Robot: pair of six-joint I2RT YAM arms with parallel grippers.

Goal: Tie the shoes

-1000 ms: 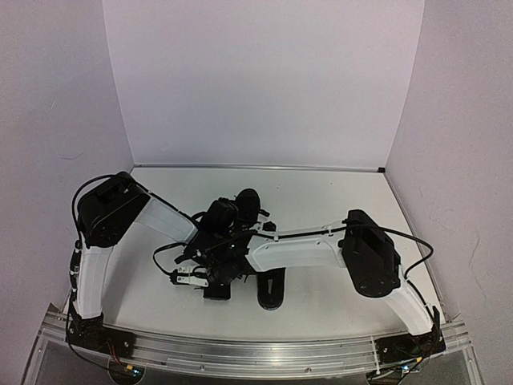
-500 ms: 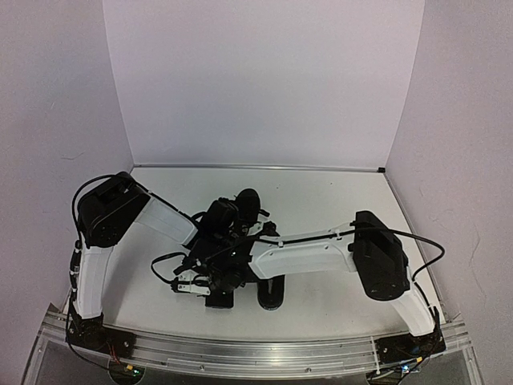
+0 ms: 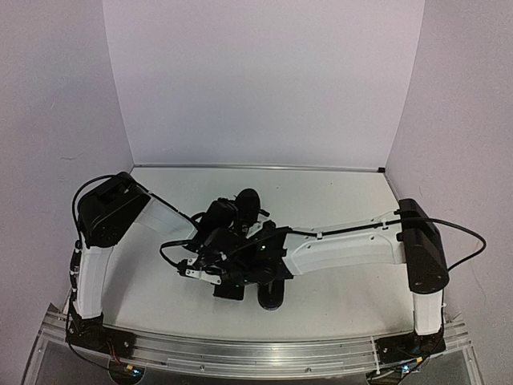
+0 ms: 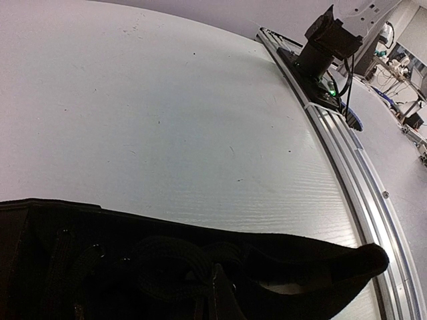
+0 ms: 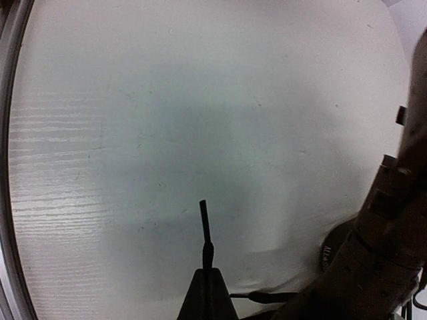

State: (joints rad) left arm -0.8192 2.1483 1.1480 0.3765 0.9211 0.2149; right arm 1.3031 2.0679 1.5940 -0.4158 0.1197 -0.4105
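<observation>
Two black shoes lie side by side under the meeting grippers. One toe (image 3: 272,295) and the other's near end (image 3: 228,290) show in the top view. My left gripper (image 3: 232,241) is over the shoes. In the left wrist view its fingertips (image 4: 217,277) are pressed together among the laces of a black shoe (image 4: 133,267). My right gripper (image 3: 202,269) is just left of the shoes. In the right wrist view it (image 5: 208,270) is shut on a thin black lace end (image 5: 203,220) that sticks out over the white table. A second lace end (image 5: 267,295) lies beside it.
White walls close the table at the back and on both sides. A metal rail (image 3: 256,349) runs along the near edge and also shows in the left wrist view (image 4: 360,167). The other arm's blurred body (image 5: 393,220) fills the right edge of the right wrist view.
The right arm has stretched out. Its elbow has swung right and back, and its gripper has shifted slightly right and away with the lace end. The left arm has hardly moved.
</observation>
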